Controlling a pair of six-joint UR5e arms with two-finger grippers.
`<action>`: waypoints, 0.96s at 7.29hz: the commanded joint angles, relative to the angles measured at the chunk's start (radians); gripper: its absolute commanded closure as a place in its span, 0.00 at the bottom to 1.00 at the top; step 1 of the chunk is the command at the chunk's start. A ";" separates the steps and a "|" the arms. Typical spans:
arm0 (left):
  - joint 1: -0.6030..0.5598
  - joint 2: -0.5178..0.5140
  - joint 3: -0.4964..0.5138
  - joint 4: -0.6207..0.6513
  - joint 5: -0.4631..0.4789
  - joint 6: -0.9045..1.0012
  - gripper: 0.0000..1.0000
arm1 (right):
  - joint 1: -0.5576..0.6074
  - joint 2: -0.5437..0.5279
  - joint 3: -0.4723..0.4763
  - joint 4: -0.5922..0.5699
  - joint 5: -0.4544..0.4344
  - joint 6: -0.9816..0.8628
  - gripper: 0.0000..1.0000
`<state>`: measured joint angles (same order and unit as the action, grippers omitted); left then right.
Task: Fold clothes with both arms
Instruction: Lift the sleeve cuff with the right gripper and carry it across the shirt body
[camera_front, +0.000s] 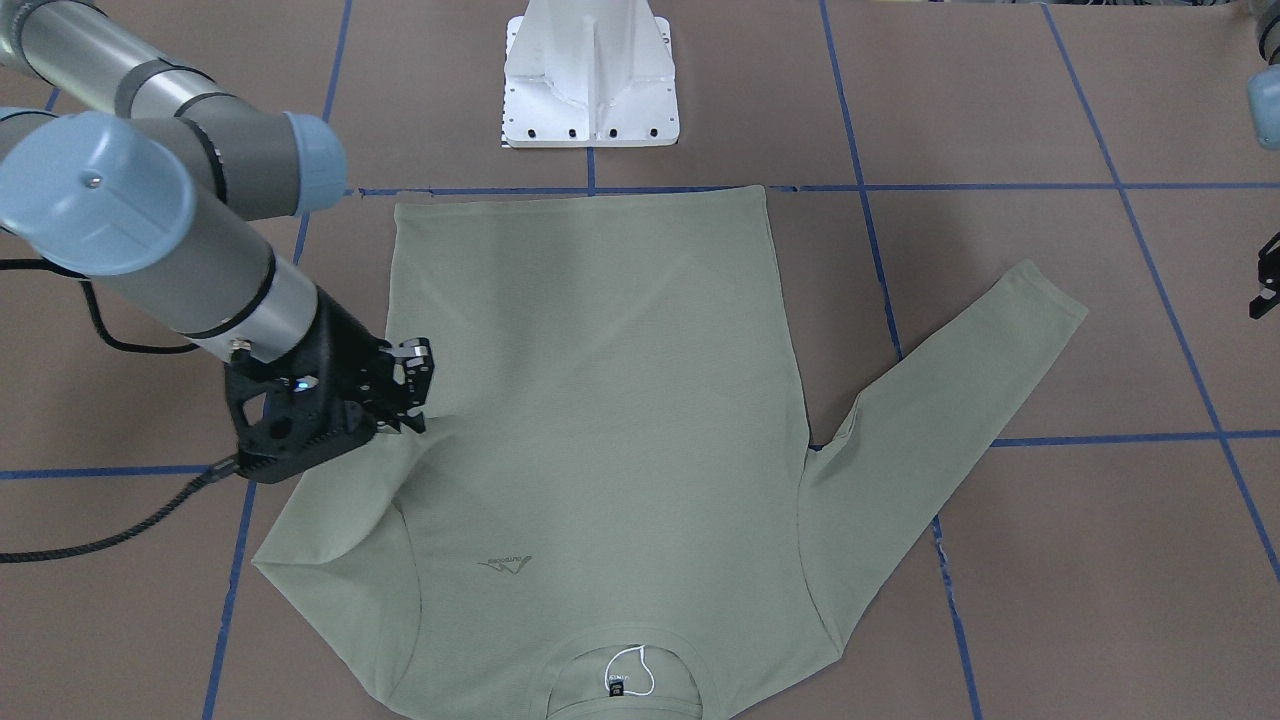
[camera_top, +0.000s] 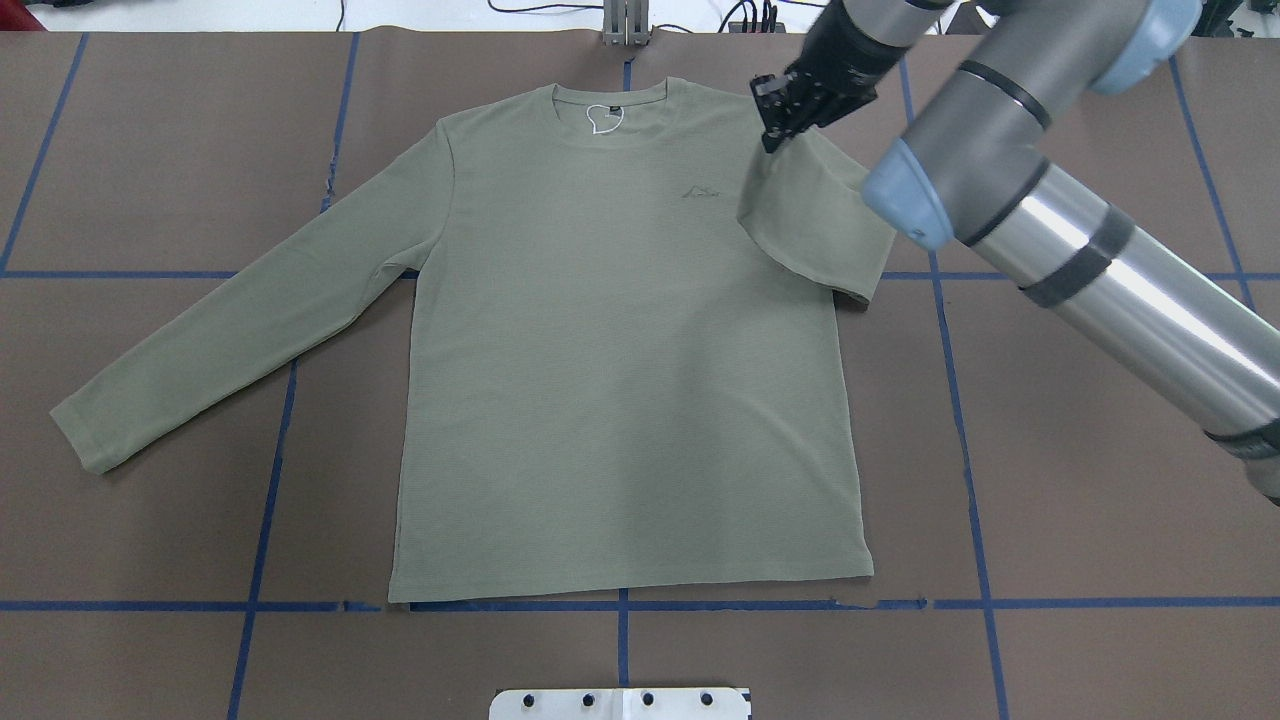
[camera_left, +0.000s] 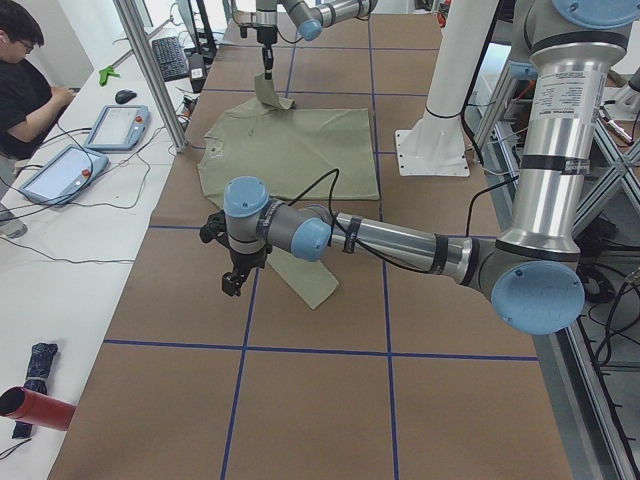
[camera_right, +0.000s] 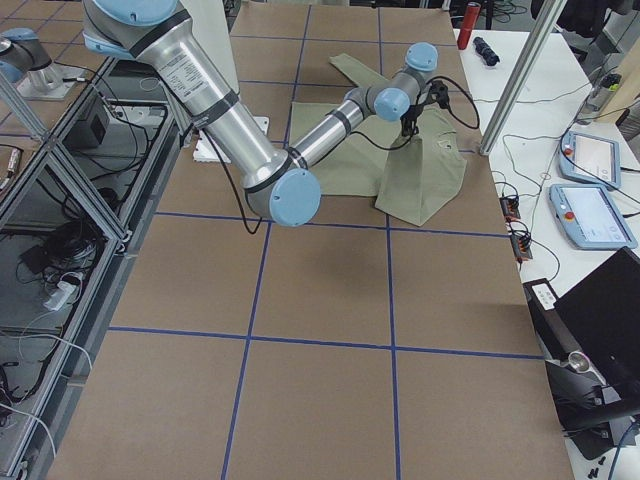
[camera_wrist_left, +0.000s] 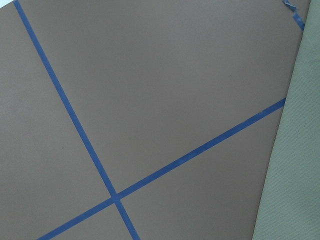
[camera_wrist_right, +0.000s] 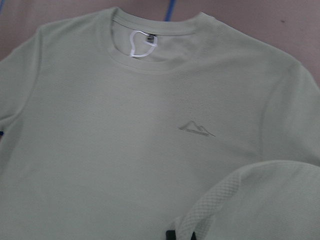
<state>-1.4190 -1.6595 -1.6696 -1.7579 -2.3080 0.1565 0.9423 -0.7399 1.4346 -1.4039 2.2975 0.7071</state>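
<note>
The clothes are one sage-green long-sleeved shirt (camera_top: 620, 350) lying flat with its front up; the chest logo (camera_top: 703, 191) and neck tag (camera_wrist_right: 142, 41) show. My right gripper (camera_top: 775, 125) is shut on the shirt's left sleeve (camera_top: 815, 215), held up off the table and doubled over the shoulder. The other sleeve (camera_top: 230, 330) lies stretched out flat. My left gripper (camera_left: 232, 283) hovers just past that sleeve's cuff, above bare table. Only a sliver of it shows in the front view, but its jaws stand wide open. The left wrist view shows only table and a sleeve edge (camera_wrist_left: 295, 165).
The white pedestal base (camera_front: 590, 80) stands at the robot's side of the table, just beyond the shirt's hem. Blue tape lines (camera_top: 960, 420) grid the brown tabletop. A person (camera_left: 30, 80) sits at a side bench with tablets (camera_left: 118, 125). A red cylinder (camera_left: 35, 407) lies there too.
</note>
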 joint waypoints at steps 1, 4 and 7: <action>0.000 0.000 0.001 0.000 0.002 0.000 0.00 | -0.081 0.224 -0.161 0.000 -0.033 0.014 1.00; 0.000 0.000 0.011 0.000 0.001 0.000 0.00 | -0.233 0.309 -0.210 0.017 -0.225 0.083 1.00; 0.000 -0.003 0.017 0.000 0.001 0.000 0.00 | -0.341 0.310 -0.221 0.089 -0.312 0.187 1.00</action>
<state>-1.4189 -1.6622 -1.6547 -1.7579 -2.3071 0.1558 0.6435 -0.4308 1.2152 -1.3432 2.0116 0.8440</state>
